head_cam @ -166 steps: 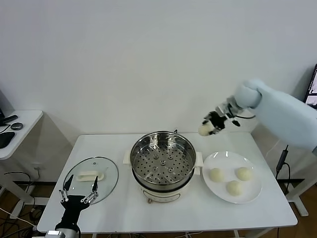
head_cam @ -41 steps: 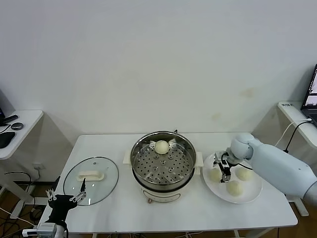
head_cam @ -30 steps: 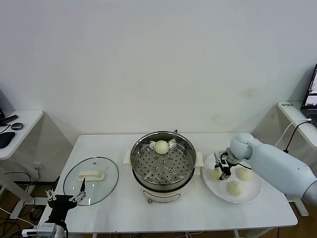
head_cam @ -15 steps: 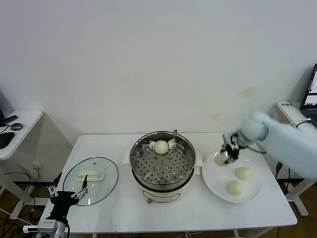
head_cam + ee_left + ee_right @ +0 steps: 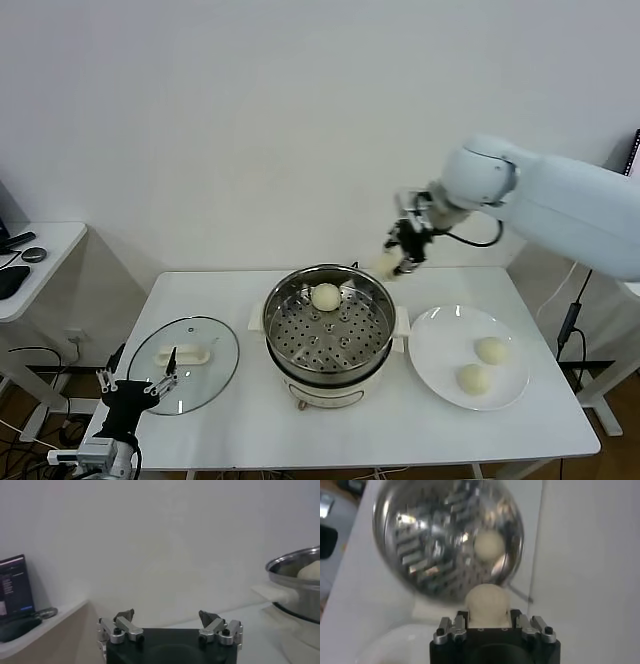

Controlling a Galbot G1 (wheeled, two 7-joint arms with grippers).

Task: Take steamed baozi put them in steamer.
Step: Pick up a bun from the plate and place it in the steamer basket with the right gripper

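Note:
My right gripper (image 5: pixel 400 255) hangs in the air above the far right rim of the steamer (image 5: pixel 329 333), shut on a cream-white baozi (image 5: pixel 388 265). The wrist view shows that baozi (image 5: pixel 487 605) squeezed between the jaws, with the steamer (image 5: pixel 420 540) below. One baozi (image 5: pixel 326 296) lies on the perforated tray at the back of the steamer. Two more baozi (image 5: pixel 490 350) (image 5: pixel 472 378) rest on the white plate (image 5: pixel 440 345) to the right. My left gripper (image 5: pixel 135 385) is parked open, low by the table's front left corner.
A glass lid (image 5: pixel 184 362) with a white handle lies flat on the table left of the steamer. A side table (image 5: pixel 30 262) with dark items stands at the far left. The wall rises just behind the table.
My right gripper has lifted a baozi off the plate and carried it up and left to the steamer's far right rim. Two baozi stay on the plate. The left arm has barely moved.

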